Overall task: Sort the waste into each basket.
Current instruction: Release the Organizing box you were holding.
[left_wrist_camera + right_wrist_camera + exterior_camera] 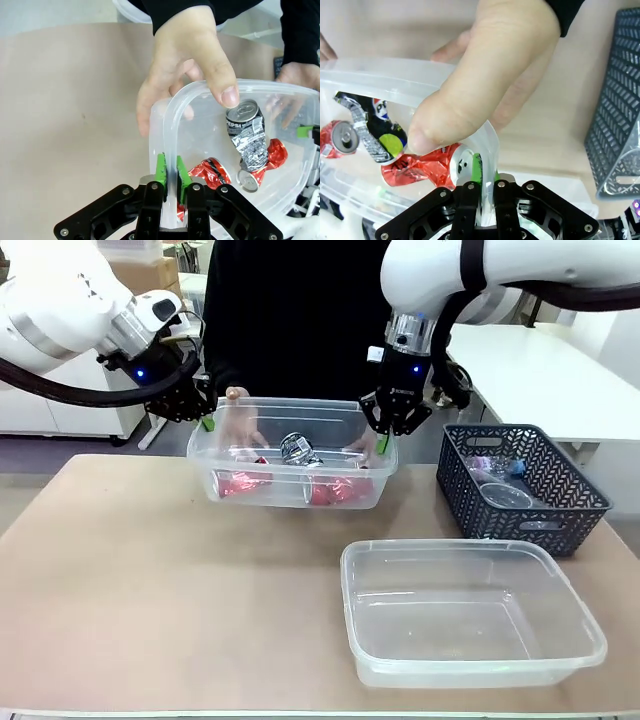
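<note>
Far tub [300, 403] at the back, near tub [450, 620] in front, lattice basket [470, 490] to the right

The far tub was at the far middle of the table [150, 590] with crushed cans [335, 490] in it. The left gripper [207, 423] pinched its left end wall and the right gripper [383, 443] its right, with the person's hands [238, 420] on the rim beside them. The lattice basket stood behind the near tub, a cup [505, 495] inside.

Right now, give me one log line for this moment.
left gripper: shut on clear tub rim | right gripper: shut on opposite rim | person's hands: gripping same rim | crushed cans: inside tub
</note>
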Robot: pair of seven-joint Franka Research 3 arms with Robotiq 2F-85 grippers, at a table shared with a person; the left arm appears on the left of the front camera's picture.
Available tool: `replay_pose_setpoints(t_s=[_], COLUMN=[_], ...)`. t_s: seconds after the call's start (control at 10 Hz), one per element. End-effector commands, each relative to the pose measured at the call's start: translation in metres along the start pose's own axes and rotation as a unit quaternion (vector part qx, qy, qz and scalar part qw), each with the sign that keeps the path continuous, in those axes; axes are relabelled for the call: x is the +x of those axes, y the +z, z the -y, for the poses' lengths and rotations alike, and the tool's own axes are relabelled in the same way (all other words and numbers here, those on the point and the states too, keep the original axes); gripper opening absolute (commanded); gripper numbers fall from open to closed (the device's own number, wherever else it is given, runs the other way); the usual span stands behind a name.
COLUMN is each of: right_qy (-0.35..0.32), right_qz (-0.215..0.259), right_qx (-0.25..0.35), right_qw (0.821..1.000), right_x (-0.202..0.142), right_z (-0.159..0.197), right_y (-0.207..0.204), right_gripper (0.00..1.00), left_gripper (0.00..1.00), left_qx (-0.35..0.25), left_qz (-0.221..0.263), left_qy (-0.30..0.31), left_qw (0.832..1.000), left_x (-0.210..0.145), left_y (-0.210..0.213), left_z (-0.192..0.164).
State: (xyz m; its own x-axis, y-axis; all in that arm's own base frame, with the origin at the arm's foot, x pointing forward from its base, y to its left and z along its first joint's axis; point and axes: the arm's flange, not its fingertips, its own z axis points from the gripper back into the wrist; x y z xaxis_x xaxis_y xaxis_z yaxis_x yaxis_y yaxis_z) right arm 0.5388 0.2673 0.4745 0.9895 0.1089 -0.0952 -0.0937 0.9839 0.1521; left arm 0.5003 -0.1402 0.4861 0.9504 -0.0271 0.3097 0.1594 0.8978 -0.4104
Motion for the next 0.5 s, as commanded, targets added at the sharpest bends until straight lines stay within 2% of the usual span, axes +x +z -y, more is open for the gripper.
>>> replay_pose_setpoints(t_s=[0.0, 0.4], right_qy=[0.001, 0.001], right_qz=[0.001, 0.001], right_qx=[0.001, 0.001], right_qw=[1.000, 1.000], right_x=[-0.0018, -0.0018], right_z=[-0.0024, -0.0024], right_y=[0.0018, 0.0018], right_gripper=[0.04, 0.04], left_gripper=[0.09, 0.09], left_qx=[0.001, 0.001], left_qz=[0.004, 0.004], left_qy=[-0.004, -0.004], left_qw=[1.000, 1.000], left_x=[-0.0019, -0.0019], left_y=[0.0030, 0.0030], left_z=[0.0012, 0.0012])
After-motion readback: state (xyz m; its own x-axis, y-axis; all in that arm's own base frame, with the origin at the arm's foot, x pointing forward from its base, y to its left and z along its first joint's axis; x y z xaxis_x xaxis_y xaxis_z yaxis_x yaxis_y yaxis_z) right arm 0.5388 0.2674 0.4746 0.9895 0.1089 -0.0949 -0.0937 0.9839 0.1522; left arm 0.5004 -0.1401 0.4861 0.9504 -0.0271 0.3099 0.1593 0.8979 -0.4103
